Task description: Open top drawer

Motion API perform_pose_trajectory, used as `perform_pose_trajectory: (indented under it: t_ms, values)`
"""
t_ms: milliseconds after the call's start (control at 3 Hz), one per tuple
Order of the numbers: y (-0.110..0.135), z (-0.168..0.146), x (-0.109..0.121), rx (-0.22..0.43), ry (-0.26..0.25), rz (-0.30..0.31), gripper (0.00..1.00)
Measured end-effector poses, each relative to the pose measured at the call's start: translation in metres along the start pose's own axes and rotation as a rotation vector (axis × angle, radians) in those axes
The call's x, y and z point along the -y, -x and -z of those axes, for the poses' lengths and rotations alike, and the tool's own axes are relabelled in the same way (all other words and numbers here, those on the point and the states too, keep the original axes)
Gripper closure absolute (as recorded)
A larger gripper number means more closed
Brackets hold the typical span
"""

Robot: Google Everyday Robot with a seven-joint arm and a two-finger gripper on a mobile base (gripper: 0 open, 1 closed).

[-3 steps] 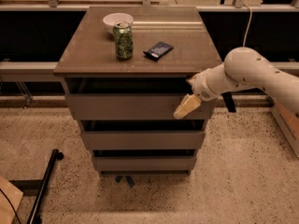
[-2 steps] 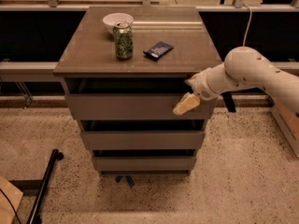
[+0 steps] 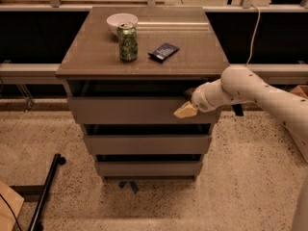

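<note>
Below brown worktop's (image 3: 192, 57) front edge: wide, flat, handleless grey-taupe top drawer (image 3: 120, 110). Tan-tipped gripper (image 3: 186, 107) on white arm at drawer's right end, under front-right corner; jaws' state cannot be told. Panel likely stiff, smooth; upper lip only purchase.

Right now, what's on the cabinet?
A white bowl, a green can and a dark blue packet. The can covers part of the bowl. The gripper is lower, by the top drawer.

Three drawers (image 3: 147, 144), one can (image 3: 128, 42), one bowl (image 3: 121, 20), one dark packet (image 3: 163, 51), one pincer (image 3: 187, 105) at the top drawer (image 3: 125, 110)
</note>
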State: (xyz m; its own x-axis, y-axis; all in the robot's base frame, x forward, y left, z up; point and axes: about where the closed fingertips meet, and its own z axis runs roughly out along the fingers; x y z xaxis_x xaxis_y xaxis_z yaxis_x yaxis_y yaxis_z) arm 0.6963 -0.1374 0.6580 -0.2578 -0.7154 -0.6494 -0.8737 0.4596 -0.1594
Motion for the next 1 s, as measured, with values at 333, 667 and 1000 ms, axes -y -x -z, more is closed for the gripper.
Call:
perform_pose_trajectory:
  t_ms: [333,667,1000]
  values:
    - [0.0038,0.0044,0.0009,0.000,0.000,0.000,0.15]
    - [0.0049,0.0056,0.0012,0.000,0.000,0.000,0.14]
    - [0.0048,0.0057,0.0010,-0.001,0.001,0.000,0.37]
